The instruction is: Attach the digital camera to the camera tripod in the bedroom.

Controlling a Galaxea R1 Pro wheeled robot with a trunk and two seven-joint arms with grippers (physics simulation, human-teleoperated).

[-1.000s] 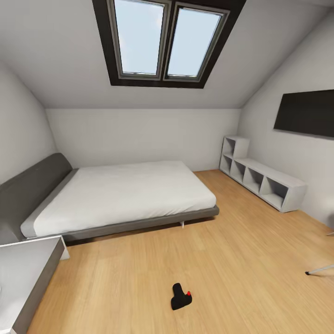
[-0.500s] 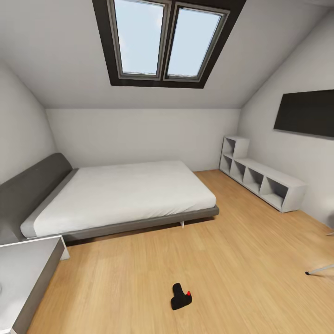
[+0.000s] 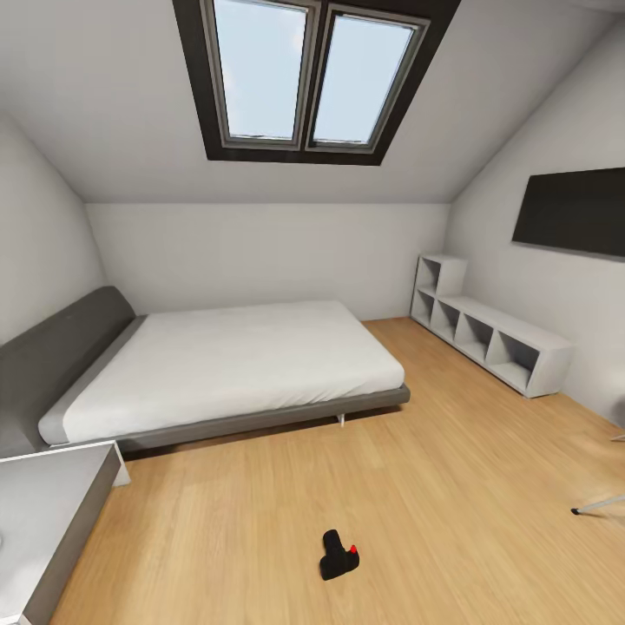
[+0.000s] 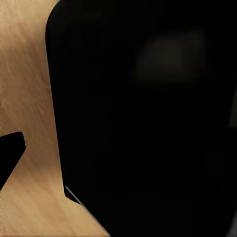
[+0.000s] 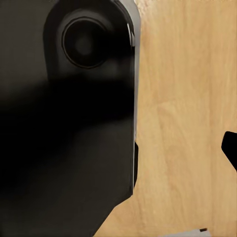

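lies on the wood floor (image 3: 451, 486), the camera (image 3: 338, 555), black with a red button, well in front of the bed (image 3: 226, 365) and apart from it. at the far right of the floor, a thin grey tripod (image 3: 599, 504) leg with a black foot, mostly cut off by the edge, well apart from the camera. beyond the bed to its right, a white shelf (image 3: 490, 334) along the wall; above the bed, a dark-framed skylight (image 3: 308, 78). near the bed's head corner, a grey cabinet (image 3: 52, 512). wrist views: dark robot parts close up over floor; cannot tell whether either gripper is spread or pressed together.
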